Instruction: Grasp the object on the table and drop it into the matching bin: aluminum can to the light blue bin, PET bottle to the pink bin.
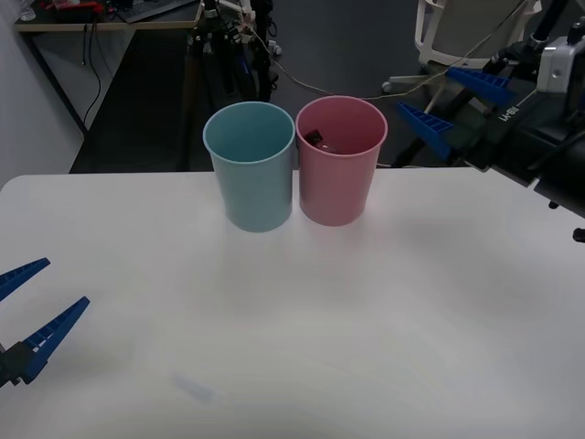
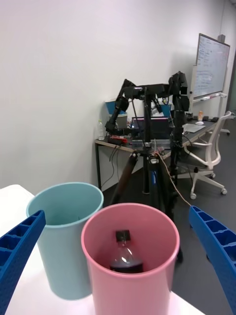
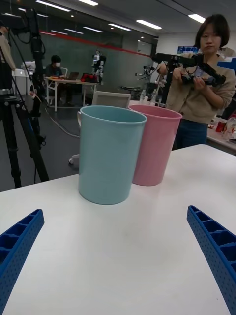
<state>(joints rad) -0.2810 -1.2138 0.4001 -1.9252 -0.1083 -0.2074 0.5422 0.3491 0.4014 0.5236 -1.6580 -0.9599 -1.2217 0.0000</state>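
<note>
both grippers are spread and empty: the right gripper point(image 1: 441, 102) hangs just beside the pink bin point(image 1: 340, 174), the left gripper point(image 1: 32, 309) well apart from it. the pet bottle point(image 2: 125, 256) stands inside the pink bin. a careless retreat could clip the rim and topple it.

light blue bin point(image 3: 109, 152), pink bin point(image 3: 155, 142) seemingly touching

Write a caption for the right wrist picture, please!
Open right pincer in front of pink bin holding the bottle, blue bin beside.
</note>
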